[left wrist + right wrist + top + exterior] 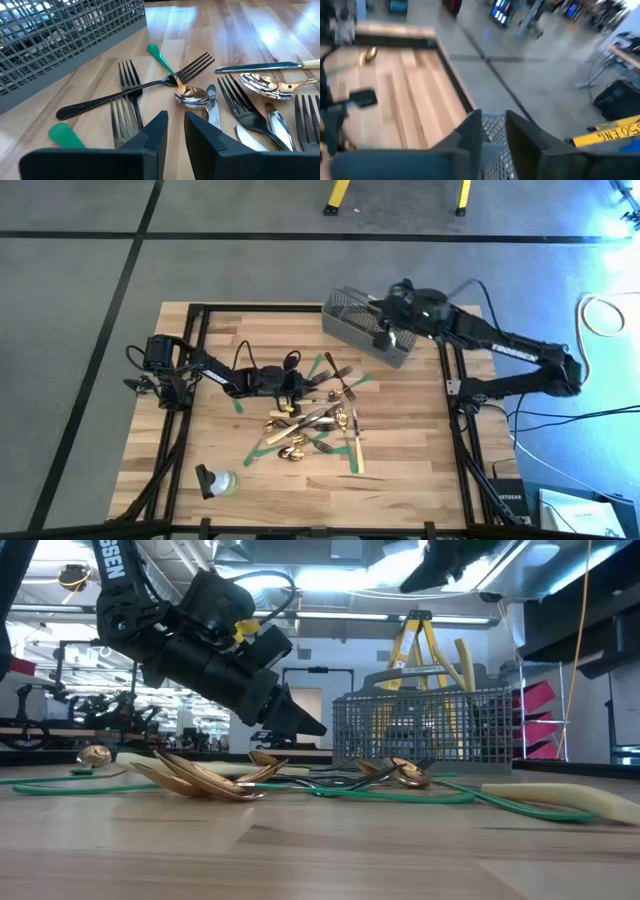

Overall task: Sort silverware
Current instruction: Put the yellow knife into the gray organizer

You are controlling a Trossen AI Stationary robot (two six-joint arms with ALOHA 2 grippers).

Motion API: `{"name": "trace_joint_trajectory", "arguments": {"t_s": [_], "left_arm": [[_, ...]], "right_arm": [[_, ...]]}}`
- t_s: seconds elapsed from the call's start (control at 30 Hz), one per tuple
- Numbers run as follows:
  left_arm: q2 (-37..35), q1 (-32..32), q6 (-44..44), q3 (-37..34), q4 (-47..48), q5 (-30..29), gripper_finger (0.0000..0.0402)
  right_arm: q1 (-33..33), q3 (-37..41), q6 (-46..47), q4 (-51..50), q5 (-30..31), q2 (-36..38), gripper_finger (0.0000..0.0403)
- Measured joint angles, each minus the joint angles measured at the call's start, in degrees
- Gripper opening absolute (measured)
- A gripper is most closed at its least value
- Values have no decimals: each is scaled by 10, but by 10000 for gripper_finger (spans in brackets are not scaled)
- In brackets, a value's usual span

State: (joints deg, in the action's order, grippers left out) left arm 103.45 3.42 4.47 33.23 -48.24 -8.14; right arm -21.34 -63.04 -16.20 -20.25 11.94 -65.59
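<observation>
Sorting is at an early stage, judging by how things lie: most of the silverware (318, 420) remains heaped on the bare wood in front of the grey mesh basket (365, 327), with only a cream knife handle (464, 662) seen standing up out of the basket in the low view. What else the basket holds cannot be told through the mesh. The right gripper (383, 340) hangs directly above the basket, its jaws nearly together with a slim gap and nothing visible between them. The left gripper (172, 131) sits low at the basket-side edge of the heap, jaws likewise close together with a narrow gap and empty, nosed toward a dark fork (134, 91) that lies crossed over a second fork (125, 102), with a gold spoon (192, 95) just beside them. Remaining work, in my judgement, is nearly the whole heap: gold spoons, dark forks and cream-handled knives. Obstacles: the pieces overlap and cross one another, and green cutlery handles (268, 438) run under and between them, so a clean single pick looks awkward. A small green-and-black object (214, 481) lies well away from the basket, near the table's front edge.
</observation>
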Motion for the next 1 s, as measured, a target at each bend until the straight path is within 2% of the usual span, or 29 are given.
{"name": "trace_joint_trajectory", "arguments": {"t_s": [0.1, 0.3, 0.47, 0.63, 0.9, 1.0], "left_arm": [[0, 0, 0, 0, 9, 0, 49], [0, 0, 0, 0, 13, 0, 49], [0, 0, -1, 0, 12, 0, 49], [0, 0, 0, 0, 13, 0, 49], [0, 0, 0, 0, 13, 0, 49], [0, 0, 0, 0, 13, 0, 49]], "right_arm": [[-4, -86, -18, -103, 6, -64, 9], [-25, -215, -21, -244, 12, -164, 4], [-59, -288, -19, -350, 3, -222, 1], [-87, -310, 9, -441, -9, -258, 0], [-95, -311, 21, -495, -66, -262, 0], [-94, -311, 23, -532, -71, -262, 0]]}}
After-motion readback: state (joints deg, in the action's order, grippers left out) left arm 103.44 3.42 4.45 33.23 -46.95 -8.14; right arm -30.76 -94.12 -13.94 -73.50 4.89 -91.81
